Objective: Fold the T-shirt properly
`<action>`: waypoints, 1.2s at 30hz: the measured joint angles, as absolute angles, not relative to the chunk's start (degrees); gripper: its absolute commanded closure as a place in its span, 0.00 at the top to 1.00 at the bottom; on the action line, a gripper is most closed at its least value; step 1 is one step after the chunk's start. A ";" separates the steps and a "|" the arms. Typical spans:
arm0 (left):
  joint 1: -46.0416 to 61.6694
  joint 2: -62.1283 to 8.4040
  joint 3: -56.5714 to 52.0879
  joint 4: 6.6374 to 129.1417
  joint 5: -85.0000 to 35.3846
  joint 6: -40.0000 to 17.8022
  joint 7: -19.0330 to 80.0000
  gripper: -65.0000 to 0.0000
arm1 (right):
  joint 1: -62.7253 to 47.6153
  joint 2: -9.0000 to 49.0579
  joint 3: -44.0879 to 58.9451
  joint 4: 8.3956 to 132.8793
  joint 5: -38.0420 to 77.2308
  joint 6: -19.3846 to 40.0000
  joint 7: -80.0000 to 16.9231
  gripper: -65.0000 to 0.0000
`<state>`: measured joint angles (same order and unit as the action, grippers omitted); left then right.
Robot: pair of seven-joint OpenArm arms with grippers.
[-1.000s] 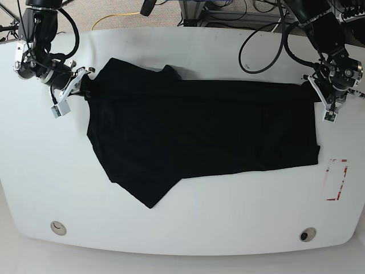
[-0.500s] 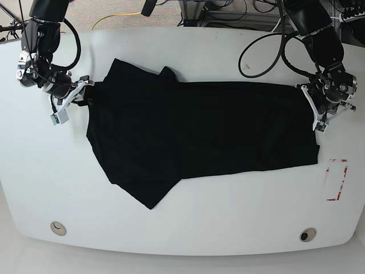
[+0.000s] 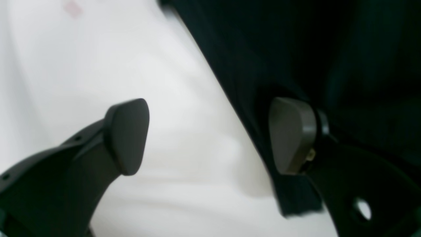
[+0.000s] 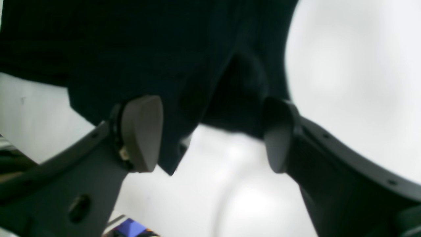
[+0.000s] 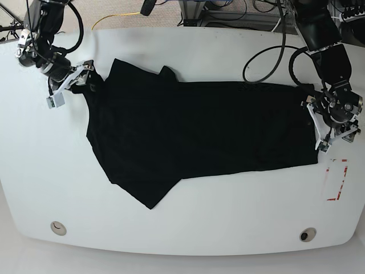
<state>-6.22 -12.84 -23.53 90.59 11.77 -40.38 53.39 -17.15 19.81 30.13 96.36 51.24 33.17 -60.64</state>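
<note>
White, glossy tabletop [image 5: 188,228] with rounded corners, evenly lit, soft glare along the near edge. Two round fittings near the front: left [image 5: 57,228] and right [image 5: 308,234]. Red-and-white marking [image 5: 336,180] at the right edge. Beyond the far edge, grey carpeted floor [image 5: 108,12] with a yellow cable [image 5: 114,18], black cables [image 5: 228,11] and metal frame legs [image 5: 191,11].

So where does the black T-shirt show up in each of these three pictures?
Base: T-shirt spread across the middle of the white table.
Left wrist: fills the upper right.
Right wrist: fills the top left.
Shared landmark: the white table.
</note>
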 measured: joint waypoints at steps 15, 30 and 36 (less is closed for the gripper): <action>-2.76 -14.35 -27.11 99.37 11.73 -40.34 53.78 0.81 | -21.15 13.65 32.14 96.64 56.16 33.21 -60.64 0.70; 2.68 -16.12 -32.62 105.89 -0.60 -40.36 54.15 0.81 | -25.26 13.52 24.99 94.11 57.98 33.32 -58.35 0.69; 3.22 -11.49 -31.55 105.82 0.38 -40.14 54.28 0.81 | -23.92 12.03 21.15 94.11 57.89 33.67 -58.76 0.68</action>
<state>3.22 -11.49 -31.55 105.82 0.38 -40.14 54.28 -23.92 12.03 21.15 94.11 57.89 33.67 -58.76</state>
